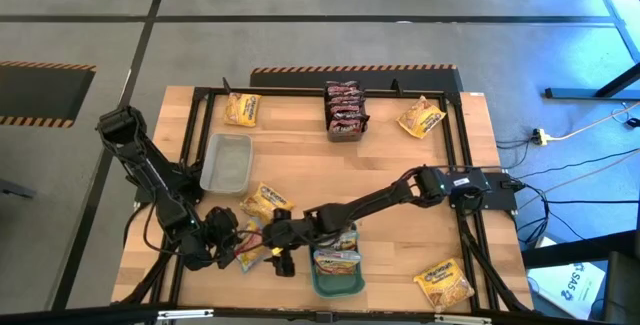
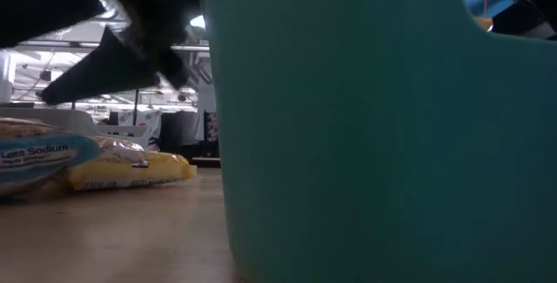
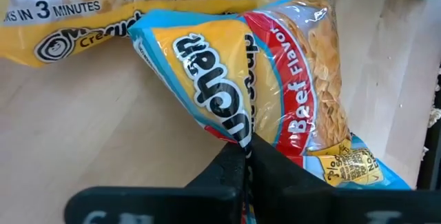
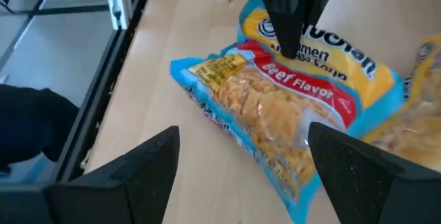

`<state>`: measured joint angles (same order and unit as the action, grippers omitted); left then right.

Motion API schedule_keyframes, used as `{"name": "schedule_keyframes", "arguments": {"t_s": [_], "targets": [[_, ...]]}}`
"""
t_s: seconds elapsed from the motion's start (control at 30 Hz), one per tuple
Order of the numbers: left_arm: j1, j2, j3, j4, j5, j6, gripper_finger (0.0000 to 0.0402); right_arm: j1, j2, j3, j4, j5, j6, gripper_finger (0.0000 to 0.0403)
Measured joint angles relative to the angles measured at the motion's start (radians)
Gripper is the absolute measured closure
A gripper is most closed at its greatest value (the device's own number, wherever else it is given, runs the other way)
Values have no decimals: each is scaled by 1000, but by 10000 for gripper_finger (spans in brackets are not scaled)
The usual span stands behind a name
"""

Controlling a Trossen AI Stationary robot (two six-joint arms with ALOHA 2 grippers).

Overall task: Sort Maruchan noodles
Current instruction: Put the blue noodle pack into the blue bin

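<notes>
Pinched between the left gripper's [image 3: 247, 156] clenched jaws is the edge of a blue Beef Flavor packet [image 3: 275, 93], lying on the table [image 3: 103, 134] near its front edge. Just past it lies a yellow packet [image 3: 103, 10]. Facing it, the right gripper [image 4: 241, 165] hovers with jaws spread, the blue packet between and beyond them, a teal tray [image 1: 335, 277] beside.

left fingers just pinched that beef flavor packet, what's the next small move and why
Probably a short lift straight up. The left gripper has its fingers shut on an edge of the blue-trimmed, red-and-yellow beef flavor plastic ramen packet, which lies on the wooden table and touches a yellow plastic ramen packet. The right gripper hovers open just above it, so rising first should free the packet without dragging its neighbour.
</notes>
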<state>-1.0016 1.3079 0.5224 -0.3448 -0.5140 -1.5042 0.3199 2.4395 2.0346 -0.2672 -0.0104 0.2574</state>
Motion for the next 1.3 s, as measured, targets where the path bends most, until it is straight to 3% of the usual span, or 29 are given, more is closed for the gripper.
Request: {"name": "schedule_keyframes", "arguments": {"t_s": [0.4, 0.77, 1.3], "targets": [[-1, 0, 96, -27, -34, 123, 401, 62, -68, 0, -196, 76, -84, 100], [0, 0, 268, -197, -119, 264, 401, 102, -134, 0, -377, 108, -100, 100], [40, 44, 355, -182, -185, 452, 401, 162, -214, 0, -529, 257, -69, 100]]}}
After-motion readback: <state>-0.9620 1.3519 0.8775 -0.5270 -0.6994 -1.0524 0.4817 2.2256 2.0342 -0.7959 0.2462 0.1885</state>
